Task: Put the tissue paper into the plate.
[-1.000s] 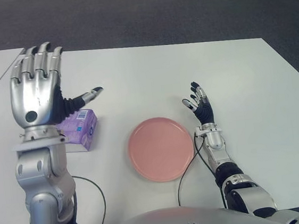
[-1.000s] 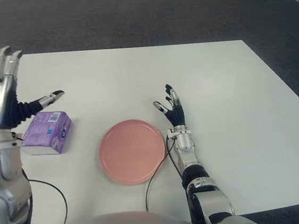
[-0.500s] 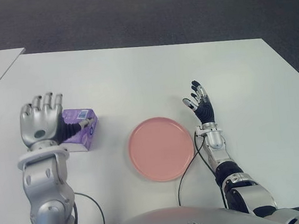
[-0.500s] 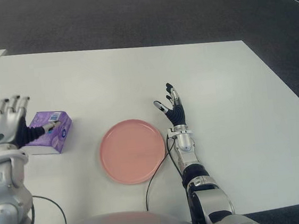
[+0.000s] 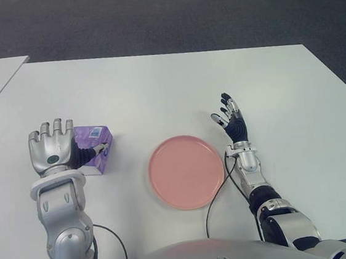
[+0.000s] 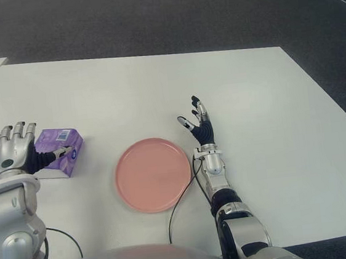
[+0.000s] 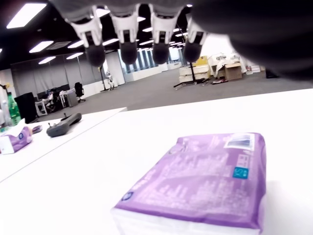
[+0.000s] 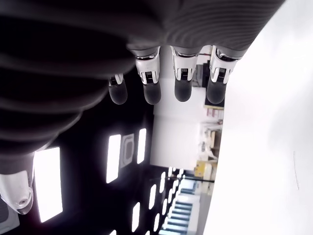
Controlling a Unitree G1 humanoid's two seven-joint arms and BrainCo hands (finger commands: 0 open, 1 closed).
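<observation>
Since one second ago, the left hand point(image 5: 53, 155) has come down from a raised position above the surface point(image 5: 156, 88) and now sits low, just beside the tissue paper point(image 5: 94, 148), on the robot's left of it. The pack is purple and lies flat on the white surface, to the left of the pink plate point(image 5: 186, 172) and apart from it. The plate holds nothing.

The left hand's fingers point(image 7: 128, 32) are spread and extended above the pack, as the left wrist view shows, and they hold nothing. The thumb reaches over the near edge of the pack, but whether it touches the wrapper cannot be told. The right hand point(image 5: 230, 121) shows just to the right of the plate, its fingers point(image 8: 152, 73) also relaxed and empty.

The step in hand seems to be the approach to the grasp; the pack is not yet taken. The next move probably calls for the fingers to close around the sides of the pack, with the thumb opposite to them. The pack looks soft, so a firm but not too strong squeeze is needed. After this the hand must lift it and carry it rightward over the plate.
</observation>
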